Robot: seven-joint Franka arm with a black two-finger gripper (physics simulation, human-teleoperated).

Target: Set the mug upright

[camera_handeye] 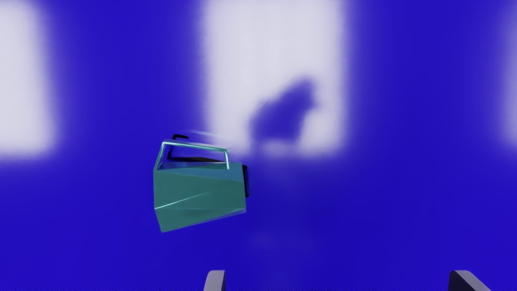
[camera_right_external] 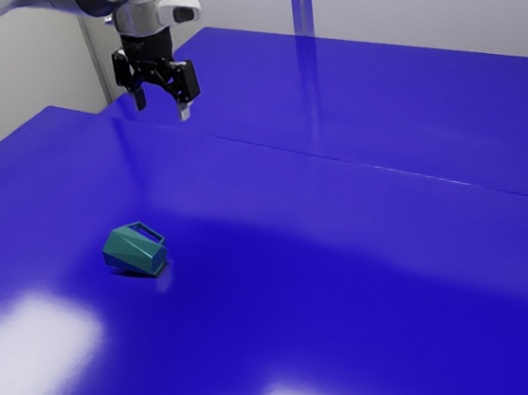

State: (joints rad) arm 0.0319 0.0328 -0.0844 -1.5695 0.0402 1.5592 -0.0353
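Lower left in the exterior view, the tipped mug (camera_right_external: 136,250) needs standing up; upper left, the gripper (camera_right_external: 161,109) is spread wide.

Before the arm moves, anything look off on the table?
Yes: the teal faceted mug lies on its side on the blue table, where a mug would normally stand on its base. I see no spill or breakage. The pale patches on the tabletop look like reflected light. The open end effector is well above the mug.
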